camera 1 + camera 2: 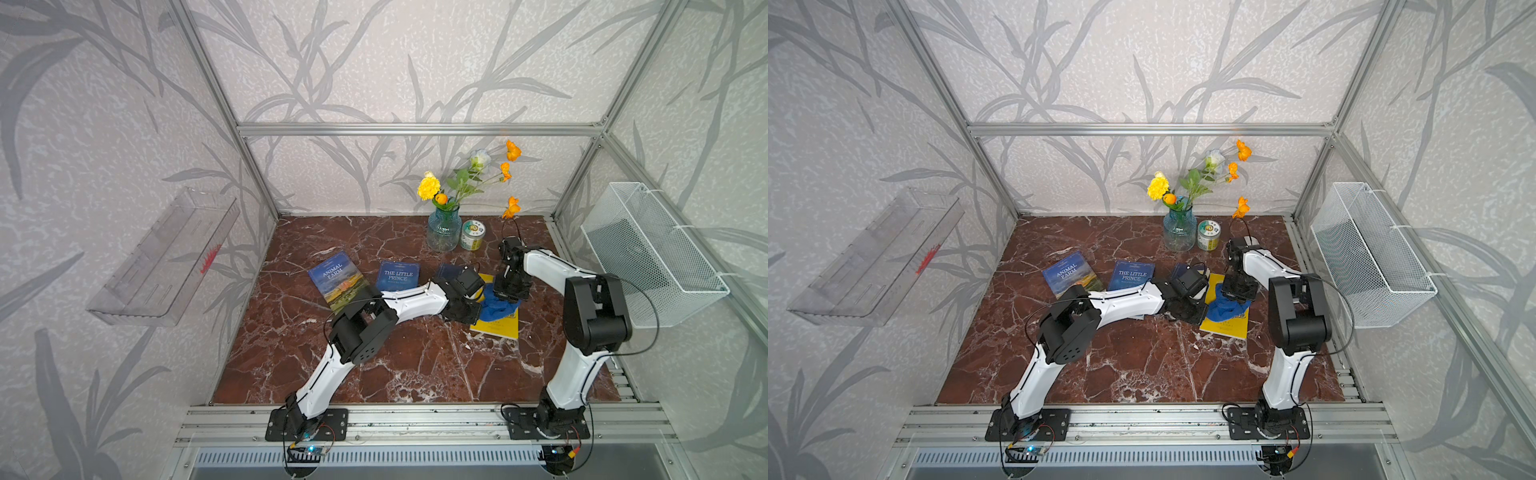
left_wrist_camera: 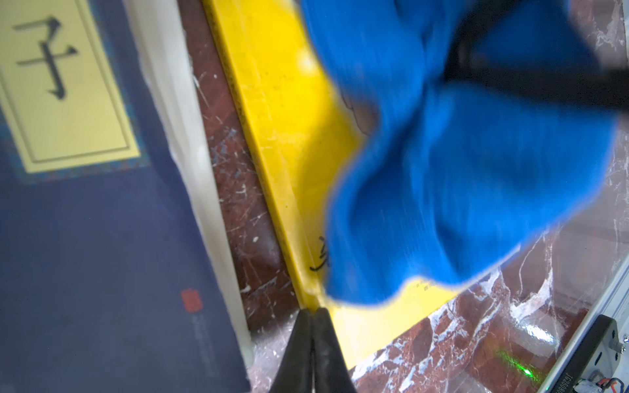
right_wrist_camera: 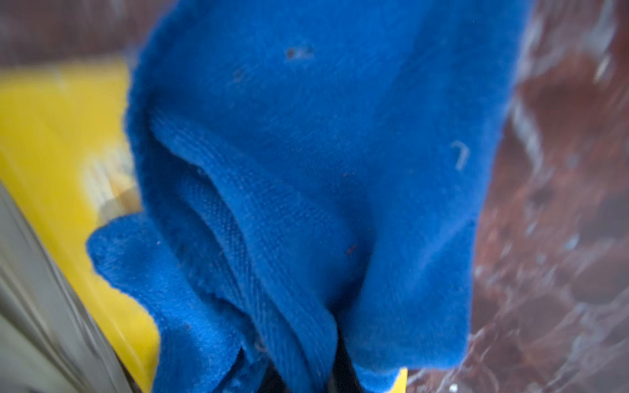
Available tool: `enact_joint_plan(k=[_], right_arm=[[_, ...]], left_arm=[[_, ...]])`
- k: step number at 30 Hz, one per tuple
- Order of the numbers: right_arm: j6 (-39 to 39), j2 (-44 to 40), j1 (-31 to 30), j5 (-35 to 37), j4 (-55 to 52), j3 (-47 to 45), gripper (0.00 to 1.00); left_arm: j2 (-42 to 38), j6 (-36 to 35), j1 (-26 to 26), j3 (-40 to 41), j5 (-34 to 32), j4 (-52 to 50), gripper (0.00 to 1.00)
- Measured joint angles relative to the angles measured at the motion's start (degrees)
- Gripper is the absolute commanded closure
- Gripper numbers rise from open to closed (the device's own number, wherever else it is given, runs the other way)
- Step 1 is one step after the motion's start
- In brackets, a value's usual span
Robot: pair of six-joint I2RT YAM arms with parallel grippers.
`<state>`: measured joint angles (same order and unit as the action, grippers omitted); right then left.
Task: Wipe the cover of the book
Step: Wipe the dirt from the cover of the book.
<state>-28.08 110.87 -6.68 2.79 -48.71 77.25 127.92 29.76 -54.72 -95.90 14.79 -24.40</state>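
Observation:
A yellow book (image 1: 498,328) (image 1: 1225,329) lies flat on the marble table, right of centre. A crumpled blue cloth (image 1: 500,308) (image 1: 1227,309) (image 2: 459,170) (image 3: 323,153) rests on its cover. My right gripper (image 1: 512,296) (image 1: 1236,296) (image 3: 326,374) points down over the book and is shut on the cloth, whose folds hide its fingertips. My left gripper (image 1: 473,318) (image 1: 1196,313) (image 2: 313,311) is shut with nothing between its fingers. Its tips touch the yellow book (image 2: 289,102) at its near left edge.
A dark blue book (image 2: 85,221) (image 1: 448,270) lies just left of the yellow one, under my left wrist. "The Little Prince" (image 1: 398,276) and "Animal Farm" (image 1: 337,280) lie further left. A flower vase (image 1: 444,230) and a jar (image 1: 472,235) stand behind. A wire basket (image 1: 652,253) hangs on the right wall.

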Motion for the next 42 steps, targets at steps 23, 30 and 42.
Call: enact_joint_plan(k=[23, 30, 42], right_arm=[[-3.80, -19.21, -7.08, 1.22, 11.26, -24.04, 0.89], [-3.58, -4.66, -6.27, 0.72, 5.05, -6.40, 0.90], [-3.58, -12.35, -6.62, 0.55, 13.94, -17.22, 0.90]], left_arm=[[-0.02, 0.02, 0.00, 0.07, 0.07, 0.00, 0.94], [-0.04, 0.00, 0.00, 0.07, -0.07, 0.00, 0.94], [-0.11, 0.00, -0.02, 0.17, -0.04, 0.00, 0.94]])
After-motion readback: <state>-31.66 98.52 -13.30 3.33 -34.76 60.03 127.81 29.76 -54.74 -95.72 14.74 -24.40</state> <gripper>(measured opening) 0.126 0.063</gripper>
